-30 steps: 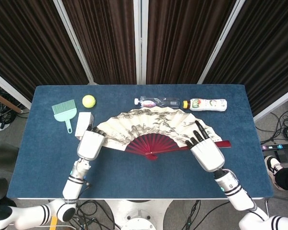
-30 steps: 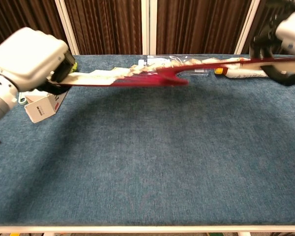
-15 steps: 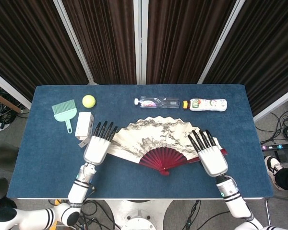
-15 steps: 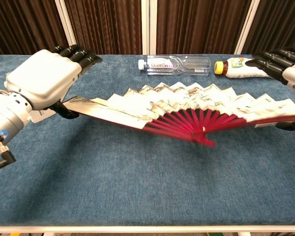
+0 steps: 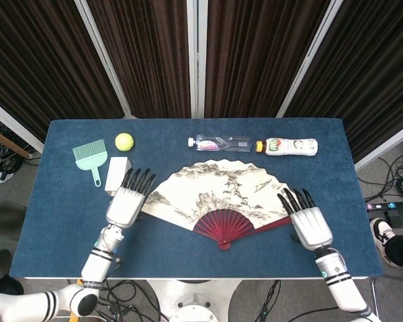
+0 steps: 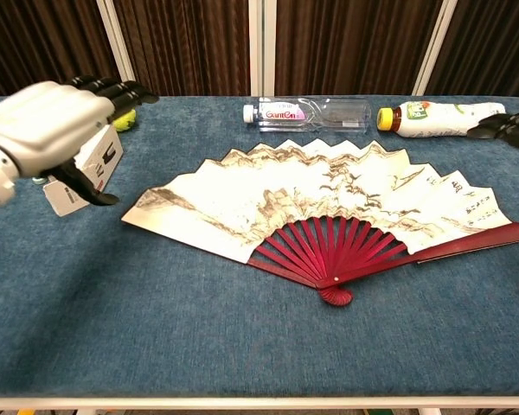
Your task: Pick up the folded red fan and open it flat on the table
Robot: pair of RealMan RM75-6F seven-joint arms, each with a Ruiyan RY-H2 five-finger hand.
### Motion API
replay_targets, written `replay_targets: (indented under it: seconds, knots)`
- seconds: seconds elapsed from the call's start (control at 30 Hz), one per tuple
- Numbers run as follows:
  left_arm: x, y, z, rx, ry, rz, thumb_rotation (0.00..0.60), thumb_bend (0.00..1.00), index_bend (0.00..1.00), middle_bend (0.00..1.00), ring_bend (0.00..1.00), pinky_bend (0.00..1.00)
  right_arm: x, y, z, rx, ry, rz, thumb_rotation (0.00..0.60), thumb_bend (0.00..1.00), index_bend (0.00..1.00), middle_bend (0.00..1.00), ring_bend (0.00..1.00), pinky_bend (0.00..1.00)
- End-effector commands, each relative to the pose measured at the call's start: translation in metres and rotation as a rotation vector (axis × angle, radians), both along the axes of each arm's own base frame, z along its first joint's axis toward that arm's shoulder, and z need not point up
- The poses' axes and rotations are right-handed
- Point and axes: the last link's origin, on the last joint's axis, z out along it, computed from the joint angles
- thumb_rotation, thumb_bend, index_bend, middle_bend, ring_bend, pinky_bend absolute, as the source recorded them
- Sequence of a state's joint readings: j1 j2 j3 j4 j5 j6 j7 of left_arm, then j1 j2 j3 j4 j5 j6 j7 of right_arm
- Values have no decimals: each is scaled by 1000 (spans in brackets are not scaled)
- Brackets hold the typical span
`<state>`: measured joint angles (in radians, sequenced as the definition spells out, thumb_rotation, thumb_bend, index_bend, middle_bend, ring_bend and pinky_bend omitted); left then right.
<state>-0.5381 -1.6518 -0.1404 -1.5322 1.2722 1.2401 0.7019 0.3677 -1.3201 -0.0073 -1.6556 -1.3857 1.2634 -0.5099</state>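
Observation:
The red-ribbed fan [image 5: 218, 193] [image 6: 329, 203] lies spread flat on the blue table, its cream painted leaf pointing away from me and its pivot near the front. My left hand [image 5: 126, 203] [image 6: 48, 121] hovers just off the fan's left edge, fingers extended and apart, holding nothing. At the fan's right end my right hand [image 5: 309, 223] is also off it, fingers straight and spread; only its fingertips [image 6: 506, 128] show at the chest view's right edge.
A clear water bottle [image 5: 219, 143] and a yellow-capped drink bottle [image 5: 287, 145] lie behind the fan. A white box [image 5: 117, 174], a green brush [image 5: 91, 156] and a yellow ball [image 5: 124, 141] sit at the back left, close to my left hand.
Both hands have let go of the fan and the right one has drawn outward, to the right. The fan has settled flat on the table, fully spread.

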Motion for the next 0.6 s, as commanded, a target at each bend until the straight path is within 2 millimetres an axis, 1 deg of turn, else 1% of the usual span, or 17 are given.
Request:
replay_targets:
  seconds: [0.03, 0.1, 0.17, 0.27, 0.33, 0.4, 0.47, 0.5, 0.6]
  knots:
    - [-12, 6, 29, 38, -43, 35, 600, 0, 45, 0, 0, 54, -7, -1, 22, -63, -51, -11, 600, 0, 0, 0, 0, 0]
    - [-24, 9, 46, 85, -83, 73, 600, 0, 50, 0, 0, 55, -13, -2, 35, -90, -83, -8, 600, 4, 0, 1, 0, 0]
    - [-38, 10, 60, 116, -123, 116, 600, 0, 63, 5, 0, 56, -21, -2, 46, -84, -127, -11, 600, 38, 0, 25, 0, 0]
    - [-65, 5, 83, 120, -198, 184, 600, 0, 92, 22, 0, 58, -37, -1, 67, -69, -227, -40, 600, 112, 15, 99, 0, 0]
    - [-86, -3, 99, 112, -224, 216, 600, 0, 102, 27, 0, 58, -48, 4, 80, -85, -286, -65, 600, 133, 43, 136, 0, 0]
    - [-106, -16, 115, 123, -217, 249, 600, 0, 104, 28, 0, 58, -58, 10, 90, -110, -316, -80, 600, 139, 54, 146, 0, 0]
    - [-120, -29, 127, 151, -202, 270, 600, 0, 104, 28, 0, 58, -64, 17, 97, -132, -332, -91, 600, 140, 58, 146, 0, 0]
    - [-127, -39, 133, 172, -190, 284, 600, 0, 105, 28, 0, 58, -67, 22, 101, -146, -337, -95, 600, 140, 57, 145, 0, 0]
    - [-137, -66, 145, 217, -177, 315, 600, 0, 106, 28, 0, 58, -73, 36, 107, -187, -332, -105, 600, 141, 58, 146, 0, 0]
